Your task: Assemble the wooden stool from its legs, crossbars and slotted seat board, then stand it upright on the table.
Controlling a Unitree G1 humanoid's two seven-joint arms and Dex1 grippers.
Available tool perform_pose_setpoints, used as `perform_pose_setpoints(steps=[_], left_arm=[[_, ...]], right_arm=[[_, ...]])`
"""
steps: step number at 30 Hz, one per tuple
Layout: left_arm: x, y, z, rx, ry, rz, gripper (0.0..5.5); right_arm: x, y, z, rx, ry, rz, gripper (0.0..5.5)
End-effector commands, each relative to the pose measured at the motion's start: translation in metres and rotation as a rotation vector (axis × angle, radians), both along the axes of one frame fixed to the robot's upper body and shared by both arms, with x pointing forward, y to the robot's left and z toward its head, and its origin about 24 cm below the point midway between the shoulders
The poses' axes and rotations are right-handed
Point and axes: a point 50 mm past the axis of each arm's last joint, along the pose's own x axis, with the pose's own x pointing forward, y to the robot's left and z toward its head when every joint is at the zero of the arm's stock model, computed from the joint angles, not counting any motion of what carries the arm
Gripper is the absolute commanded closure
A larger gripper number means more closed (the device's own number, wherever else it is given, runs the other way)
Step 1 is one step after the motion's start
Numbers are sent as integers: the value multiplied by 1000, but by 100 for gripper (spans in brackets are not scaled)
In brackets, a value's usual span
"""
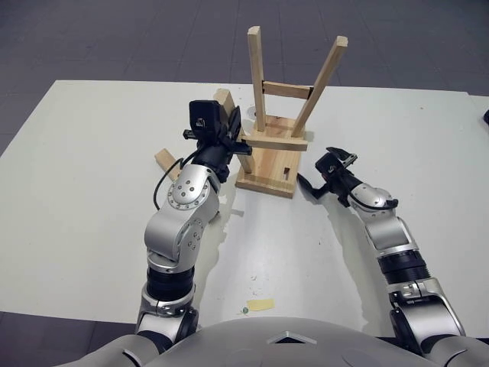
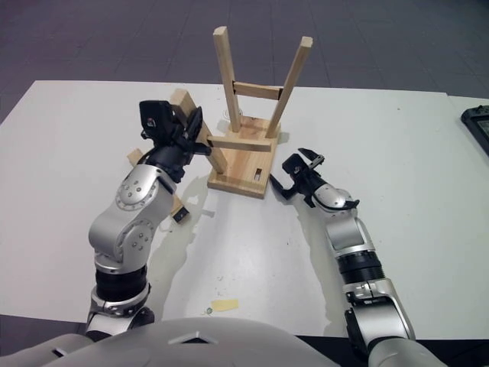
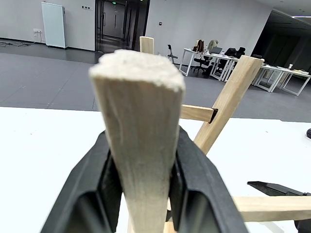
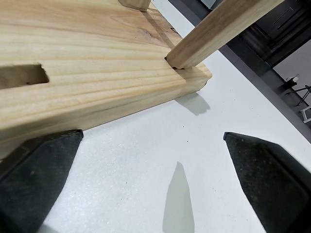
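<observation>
Left gripper: clamped on leg; skewed entry may jam
Right gripper: jaws open beside seat board; unbraced, it may slide

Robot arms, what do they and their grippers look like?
The left arm and right arm are rounded silver shells with black bands. The left one carries a screw-ringed disc and a looping black cable. The left gripper and right gripper are black, with wedge-shaped fingers.

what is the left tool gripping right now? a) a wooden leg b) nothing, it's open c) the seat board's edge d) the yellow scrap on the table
a: in the left wrist view the left tool is shut around a wooden leg, a finger on each side.
</observation>
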Motion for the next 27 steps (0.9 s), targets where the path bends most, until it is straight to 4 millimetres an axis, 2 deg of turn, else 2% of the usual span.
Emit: perform_pose_setpoints(steps=[1, 8, 11, 16, 23, 24, 27], left_arm=[[-6, -1, -60, 53, 291, -13, 445], [-14, 8, -76, 82, 327, 17, 445], [-10, 8, -74, 98, 298, 9, 445], [5, 0, -40, 16, 113, -51, 445], [18, 1, 7, -164, -142, -33, 445], [18, 1, 14, -187, -181, -33, 406], [21, 0, 27, -239, -256, -29, 361]], right_arm=[[5, 0, 9, -28, -21, 0, 10], [11, -2, 22, -21, -62, -20, 10], [14, 0, 27, -16, -85, -23, 10], [18, 0, 29, -5, -102, -43, 10], [21, 1, 28, 6, -114, -53, 10], [22, 1, 28, 7, -116, -55, 10], [23, 0, 28, 8, -119, -58, 10]])
